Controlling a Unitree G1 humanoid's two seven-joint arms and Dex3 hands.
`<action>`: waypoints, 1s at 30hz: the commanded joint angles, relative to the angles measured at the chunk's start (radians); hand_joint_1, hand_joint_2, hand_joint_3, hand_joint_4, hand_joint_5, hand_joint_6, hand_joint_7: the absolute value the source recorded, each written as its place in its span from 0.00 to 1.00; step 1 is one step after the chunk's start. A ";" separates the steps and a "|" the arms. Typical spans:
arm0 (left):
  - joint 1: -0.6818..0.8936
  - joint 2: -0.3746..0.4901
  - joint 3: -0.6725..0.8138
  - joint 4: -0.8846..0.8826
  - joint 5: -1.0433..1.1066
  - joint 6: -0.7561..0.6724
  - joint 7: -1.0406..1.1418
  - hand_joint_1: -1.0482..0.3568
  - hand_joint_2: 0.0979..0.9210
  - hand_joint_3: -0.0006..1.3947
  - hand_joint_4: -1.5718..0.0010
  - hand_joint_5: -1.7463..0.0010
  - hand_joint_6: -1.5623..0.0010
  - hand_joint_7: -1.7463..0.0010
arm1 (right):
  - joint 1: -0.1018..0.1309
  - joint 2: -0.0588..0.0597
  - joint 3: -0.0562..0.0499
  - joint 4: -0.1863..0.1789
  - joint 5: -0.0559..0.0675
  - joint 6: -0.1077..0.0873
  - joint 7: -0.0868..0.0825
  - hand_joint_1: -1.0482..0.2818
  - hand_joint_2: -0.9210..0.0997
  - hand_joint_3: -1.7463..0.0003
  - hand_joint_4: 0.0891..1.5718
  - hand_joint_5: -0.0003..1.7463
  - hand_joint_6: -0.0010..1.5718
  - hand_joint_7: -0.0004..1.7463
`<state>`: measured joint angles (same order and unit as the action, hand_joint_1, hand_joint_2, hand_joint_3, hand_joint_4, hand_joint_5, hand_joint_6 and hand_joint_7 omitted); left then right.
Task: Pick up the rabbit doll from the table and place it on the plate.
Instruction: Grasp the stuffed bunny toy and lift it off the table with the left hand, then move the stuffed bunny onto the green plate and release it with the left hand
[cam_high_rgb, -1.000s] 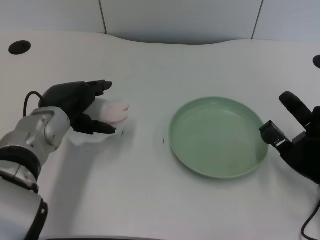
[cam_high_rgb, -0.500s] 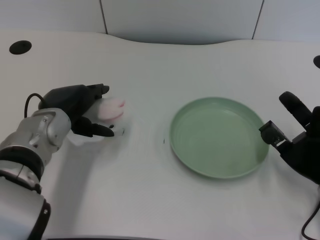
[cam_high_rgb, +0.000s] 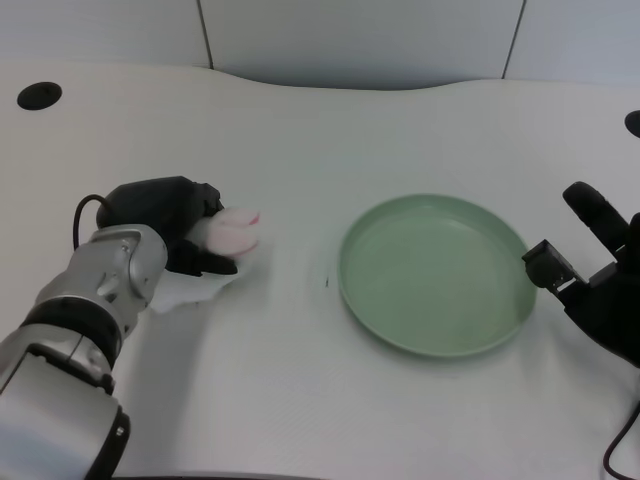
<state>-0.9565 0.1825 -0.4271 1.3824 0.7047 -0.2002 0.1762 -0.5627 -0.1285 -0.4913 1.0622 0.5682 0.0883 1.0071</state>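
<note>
Left hand (cam_high_rgb: 172, 222) wraps soft, pale pink-and-white doll (cam_high_rgb: 232, 231), fingers curled around it, on the white table (cam_high_rgb: 300, 130) left of the smooth round green plate (cam_high_rgb: 436, 273). Doll's body mostly hidden.

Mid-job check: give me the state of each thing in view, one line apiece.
rabbit doll: on the table left of the plate, gripped by the left hand.
left hand: fingers closed around the doll, low at the table.
plate: upright on the table, nothing on it.
right hand: at the right edge, holding nothing, beside the plate's rim.
table: white, carrying doll and plate.
</note>
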 joint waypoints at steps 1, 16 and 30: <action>0.005 -0.003 -0.008 0.017 0.007 0.007 -0.027 0.31 1.00 0.13 0.43 0.60 0.36 0.83 | 0.012 -0.008 -0.003 -0.012 0.005 0.002 -0.008 0.28 0.00 0.79 0.36 1.00 0.44 0.84; -0.189 -0.056 0.023 0.000 -0.031 -0.115 -0.011 0.33 1.00 0.15 0.54 0.11 0.56 0.24 | 0.011 0.002 0.003 -0.012 0.001 -0.012 0.005 0.28 0.00 0.77 0.35 1.00 0.43 0.84; -0.280 -0.288 -0.019 -0.009 -0.039 -0.248 0.011 0.29 1.00 0.19 0.48 0.00 0.62 0.00 | 0.011 0.036 0.000 -0.022 0.018 -0.007 0.015 0.28 0.00 0.78 0.34 1.00 0.45 0.81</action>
<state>-1.2356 -0.0953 -0.4415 1.3752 0.6613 -0.4337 0.1664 -0.5573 -0.0966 -0.4882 1.0523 0.5722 0.0818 1.0164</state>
